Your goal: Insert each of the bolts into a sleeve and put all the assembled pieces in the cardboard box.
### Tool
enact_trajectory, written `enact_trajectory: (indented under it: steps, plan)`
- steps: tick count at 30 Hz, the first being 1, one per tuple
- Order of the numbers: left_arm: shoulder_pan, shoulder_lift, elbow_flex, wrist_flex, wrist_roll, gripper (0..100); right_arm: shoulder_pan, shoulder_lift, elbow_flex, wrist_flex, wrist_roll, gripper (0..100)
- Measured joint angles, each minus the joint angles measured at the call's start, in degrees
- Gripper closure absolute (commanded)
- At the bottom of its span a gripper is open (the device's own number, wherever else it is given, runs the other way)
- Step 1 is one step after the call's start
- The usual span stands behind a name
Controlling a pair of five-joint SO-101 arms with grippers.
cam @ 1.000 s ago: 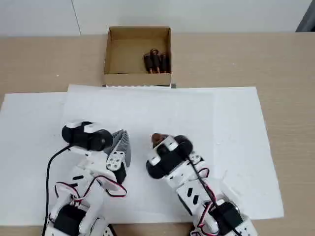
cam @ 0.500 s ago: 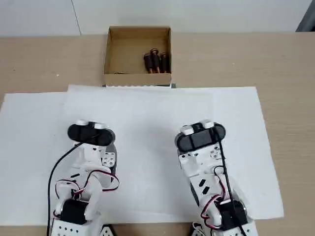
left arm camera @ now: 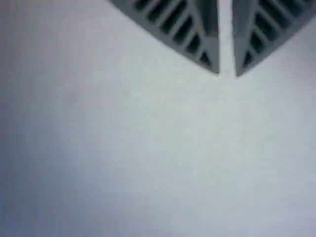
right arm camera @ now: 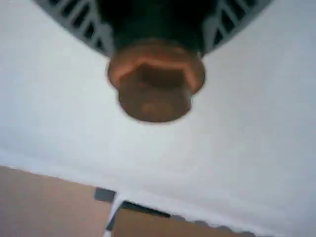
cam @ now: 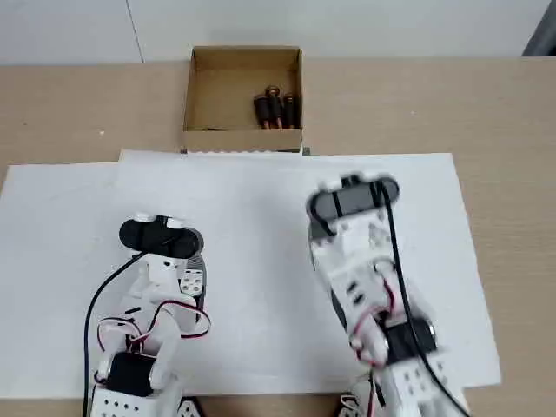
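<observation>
As the right claw carries a piece, the left one waits empty

Seen from above, where the box [cam: 244, 140] stands at the far side of the table [cam: 78, 104], some finished pieces [cam: 276, 109] lie together in its right part. The right arm [cam: 352, 201] reaches out over the paper [cam: 261, 187] toward the box, I judge because its load must go there. The left arm [cam: 161, 238] is folded near its base, well apart from the box, probably to leave the way free.

From the left wrist, the left claw [left arm camera: 226, 66] hangs just over bare paper. Its jaws are almost together, with only a thin slit, and nothing is between them.

From the right wrist, the right claw [right arm camera: 156, 42] is clenched on a piece [right arm camera: 155, 74]. The dark sleeve [right arm camera: 148, 17] sits between the jaws and the copper bolt head [right arm camera: 155, 91] stands out beyond the tips. Gripping the sleeve should keep the bolt inside, I think. The piece hangs above the paper, near its far edge, so it is not yet over the box.
</observation>
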Motion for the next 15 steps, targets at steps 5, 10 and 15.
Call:
enact_trajectory:
  steps: [5, 10, 15]
  plan:
    - [0.0, 0.0, 0.0, 0.0, 0.0, 99, 0.09, 22.68, -15.12, -5.45, 0.0, 99.5]
    - [0.0, 0.0, 0.0, 0.0, 0.0, 99, -0.09, 43.08, -31.82, -7.3, 1.23, 99.5]
    - [0.0, 0.0, 0.0, 0.0, -0.44, 99, -0.09, 60.13, -47.74, -7.56, 4.4, 99.5]
